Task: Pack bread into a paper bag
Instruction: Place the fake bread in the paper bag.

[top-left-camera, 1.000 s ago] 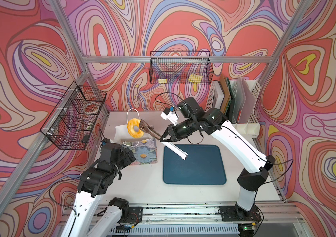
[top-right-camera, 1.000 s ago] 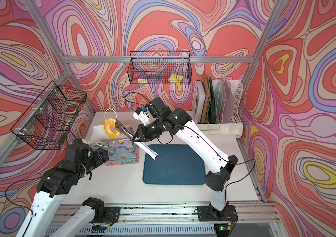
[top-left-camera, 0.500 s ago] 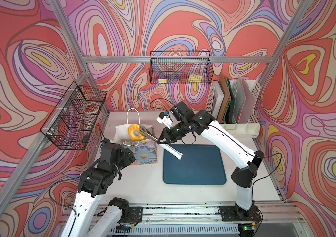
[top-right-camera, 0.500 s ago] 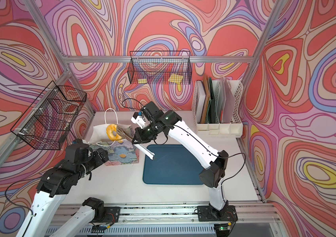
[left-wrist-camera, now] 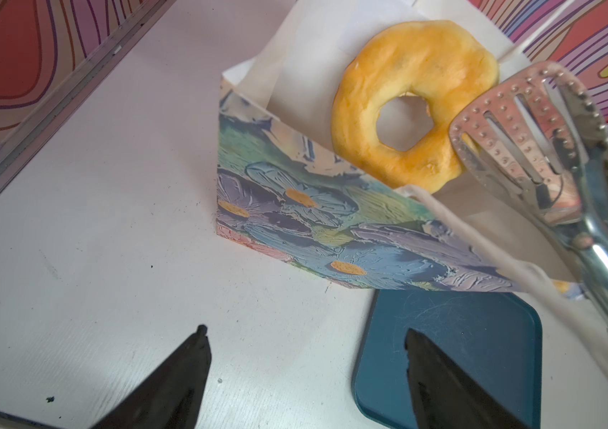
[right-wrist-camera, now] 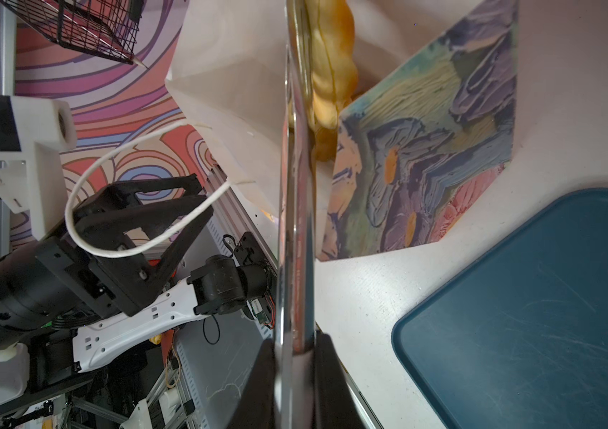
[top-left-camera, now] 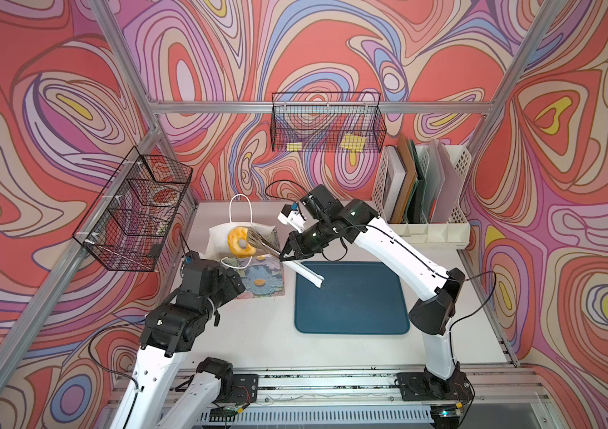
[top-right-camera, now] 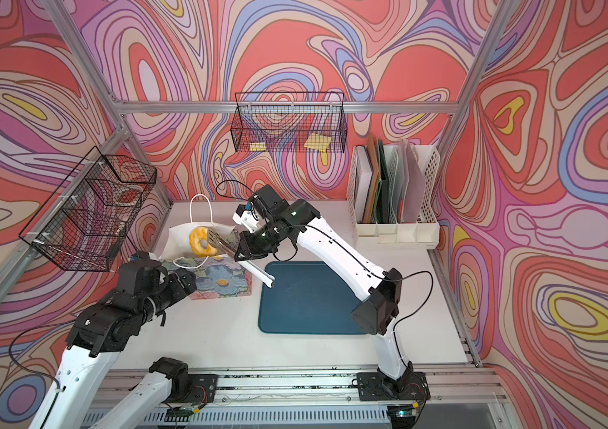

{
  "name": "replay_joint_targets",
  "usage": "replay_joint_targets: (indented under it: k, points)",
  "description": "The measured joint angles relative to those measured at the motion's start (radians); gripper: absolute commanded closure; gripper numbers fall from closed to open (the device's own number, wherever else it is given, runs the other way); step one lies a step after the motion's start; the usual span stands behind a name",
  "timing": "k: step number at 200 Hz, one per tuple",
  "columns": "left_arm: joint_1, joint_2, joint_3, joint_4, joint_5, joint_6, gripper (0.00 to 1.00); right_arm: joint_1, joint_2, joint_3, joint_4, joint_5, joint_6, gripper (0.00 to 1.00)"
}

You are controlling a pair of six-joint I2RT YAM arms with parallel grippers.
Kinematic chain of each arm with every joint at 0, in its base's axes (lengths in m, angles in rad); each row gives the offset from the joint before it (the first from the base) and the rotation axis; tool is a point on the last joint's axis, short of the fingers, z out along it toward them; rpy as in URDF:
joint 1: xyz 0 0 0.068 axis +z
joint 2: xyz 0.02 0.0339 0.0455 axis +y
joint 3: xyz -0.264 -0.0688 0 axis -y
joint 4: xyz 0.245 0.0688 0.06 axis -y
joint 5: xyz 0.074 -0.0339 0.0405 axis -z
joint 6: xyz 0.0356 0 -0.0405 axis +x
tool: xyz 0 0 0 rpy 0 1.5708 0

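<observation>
- Beyond the right gripper (right-wrist-camera: 295, 340), whose jaws are clamped on the handles of metal tongs (left-wrist-camera: 540, 148), the tong heads reach into the mouth of the paper bag (left-wrist-camera: 295, 208).
- At the tong tips a ring doughnut (left-wrist-camera: 354, 122) stands on edge against the slotted head, its lower part below the bag's rim. Whether both heads pinch it I cannot tell.
- Left gripper (left-wrist-camera: 306, 330): jaws wide apart over the table (left-wrist-camera: 109, 223), with the bag's printed wall just ahead.
- White cord handle (right-wrist-camera: 116, 254) hangs near the left jaws; contact unclear.
- Blue tray (top-left-camera: 350, 297) lies below the right jaws, beside the bag.
</observation>
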Motion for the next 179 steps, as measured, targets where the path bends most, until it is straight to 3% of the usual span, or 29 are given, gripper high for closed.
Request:
replay_joint_targets:
  k: [135,179]
  points:
    - [0.000,-0.002,-0.001,0.000,0.000,0.000,0.13,-0.011,-0.021,0.090,-0.017,0.047,-0.011,0.83]
    - [0.000,-0.005,-0.001,0.000,0.000,0.000,0.13,-0.102,-0.233,-0.095,0.017,0.128,0.014,0.84]
